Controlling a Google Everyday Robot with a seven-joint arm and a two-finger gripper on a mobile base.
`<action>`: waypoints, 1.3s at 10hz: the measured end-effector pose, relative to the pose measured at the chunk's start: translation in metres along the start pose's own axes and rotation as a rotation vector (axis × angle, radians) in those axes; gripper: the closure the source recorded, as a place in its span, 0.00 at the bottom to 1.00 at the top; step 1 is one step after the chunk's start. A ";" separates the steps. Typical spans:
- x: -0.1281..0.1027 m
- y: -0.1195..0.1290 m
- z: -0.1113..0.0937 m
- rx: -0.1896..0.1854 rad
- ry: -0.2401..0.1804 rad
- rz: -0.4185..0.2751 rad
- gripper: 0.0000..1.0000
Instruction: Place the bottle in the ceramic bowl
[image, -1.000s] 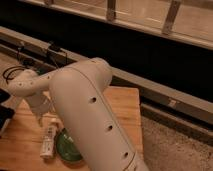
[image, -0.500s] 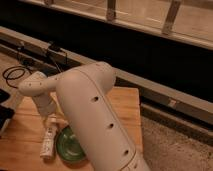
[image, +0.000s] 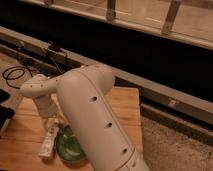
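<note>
While my thick white arm (image: 95, 120) fills the middle of the view, its slimmer forearm reaches down to the left. My gripper (image: 54, 122) sits low over the wooden table (image: 125, 102), right at the upper end of the bottle (image: 48, 142). Whether the gripper is clamped on the bottle or loose around it, I cannot tell; my own wrist hides that spot. The bottle lies lengthwise on the table, just beside the left rim of the ceramic bowl (image: 69, 148) and outside it. The green bowl is partly covered by my arm. A black cable (image: 14, 75) coils on the floor beyond the table's far left corner.
</note>
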 end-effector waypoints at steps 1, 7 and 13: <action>0.000 0.002 0.005 0.002 0.011 -0.004 0.43; -0.001 0.013 0.010 0.019 0.030 -0.034 0.99; -0.003 0.042 -0.074 0.089 -0.134 -0.093 1.00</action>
